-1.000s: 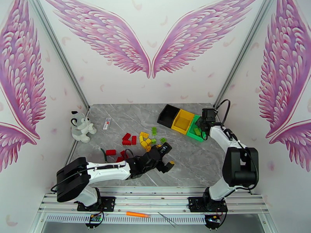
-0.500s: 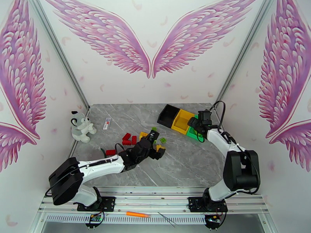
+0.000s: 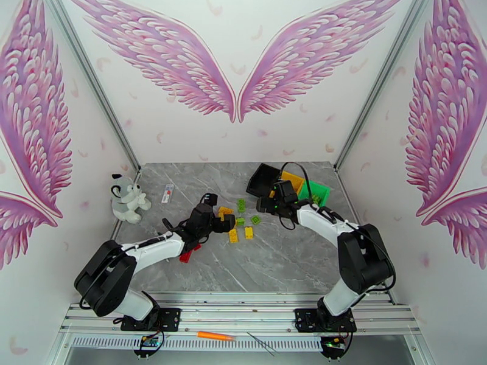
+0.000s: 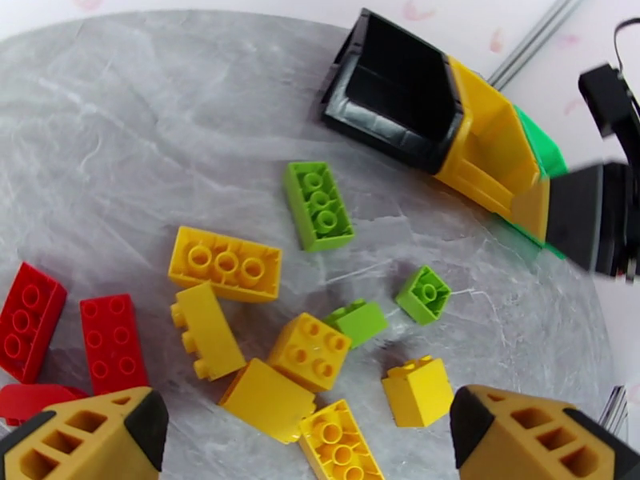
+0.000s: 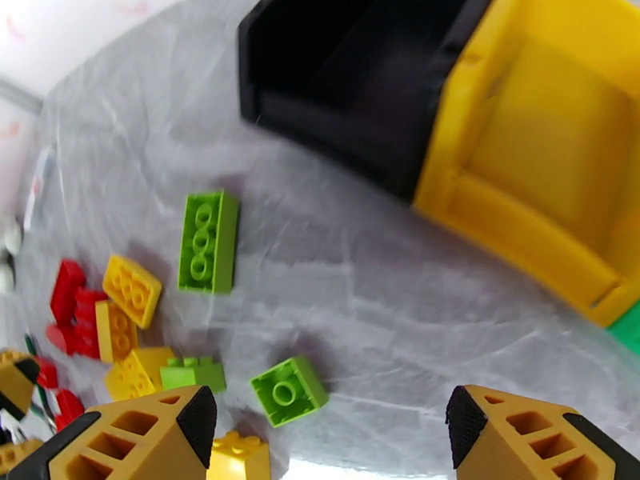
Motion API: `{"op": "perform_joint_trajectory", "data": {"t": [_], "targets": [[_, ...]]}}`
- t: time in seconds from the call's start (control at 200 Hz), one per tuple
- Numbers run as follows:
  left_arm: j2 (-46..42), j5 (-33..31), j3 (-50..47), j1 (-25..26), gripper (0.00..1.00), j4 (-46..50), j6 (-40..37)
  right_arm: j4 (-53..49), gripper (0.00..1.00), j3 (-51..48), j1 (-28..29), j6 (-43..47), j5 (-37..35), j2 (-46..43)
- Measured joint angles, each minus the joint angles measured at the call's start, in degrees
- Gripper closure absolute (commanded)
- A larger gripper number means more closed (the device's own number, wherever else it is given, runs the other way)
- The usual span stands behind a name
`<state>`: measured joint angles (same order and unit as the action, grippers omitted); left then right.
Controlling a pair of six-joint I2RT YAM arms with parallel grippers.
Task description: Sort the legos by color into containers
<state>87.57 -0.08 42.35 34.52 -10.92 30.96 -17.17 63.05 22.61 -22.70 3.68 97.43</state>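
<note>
Top external view: both arms reach in over the grey marble table (image 3: 292, 257) from either side of a loose scatter of legos (image 3: 240, 221) near its middle.
Left gripper (image 4: 308, 422): spread wide, with nothing pinched. It hovers over the yellow bricks, one finger toward the red bricks and the other beside a lone yellow block (image 4: 418, 390).
Right gripper (image 5: 330, 416): fingers stand apart with nothing between them. From above it sits just in front of the black bin, at the right edge of the scatter.
Green legos: a long brick (image 4: 318, 206) lies apart from the rest, on the side toward the bins. A four-stud brick (image 4: 423, 294) and another small one (image 4: 358, 322) lie nearer the yellow cluster.
Yellow legos: an eight-stud brick (image 4: 226, 264) and a four-stud brick (image 4: 310, 351) are bunched with several more, some touching.
Red legos: two bricks (image 4: 28, 320) lie side by side at the left of the pile, on the table.
Containers: black bin (image 3: 263, 179), yellow bin (image 3: 294, 179) and green bin (image 3: 316, 193) stand in a touching row at the far right of the table. What is inside them I cannot tell.
Other things: a plush dog (image 3: 126, 199) sits at the far left edge, and a small tube (image 3: 167, 193) lies near it.
</note>
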Motion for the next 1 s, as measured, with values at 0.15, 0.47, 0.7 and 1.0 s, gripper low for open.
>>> {"op": "perform_joint_trajectory", "data": {"t": [0.15, 0.47, 0.7, 1.0], "targets": [[1.01, 2.49, -1.07, -1.36, 0.01, -0.31, 2.54, -1.73, 0.19, 0.37, 4.0, 2.05, -1.29, 3.96], [1.01, 4.04, -1.14, -1.38, 0.01, -1.27, 3.98, -3.65, 0.28, 3.85, 4.57, 3.45, -3.1, 8.96], [1.01, 4.9, -1.27, -1.38, 0.01, -1.64, 4.2, -4.26, 0.33, 6.12, 4.57, 3.45, -5.29, 11.96], [1.01, 5.05, -1.51, -1.38, 0.01, -2.03, 4.2, -5.01, 0.48, 8.46, 4.57, 3.43, -7.21, 14.45]]}}
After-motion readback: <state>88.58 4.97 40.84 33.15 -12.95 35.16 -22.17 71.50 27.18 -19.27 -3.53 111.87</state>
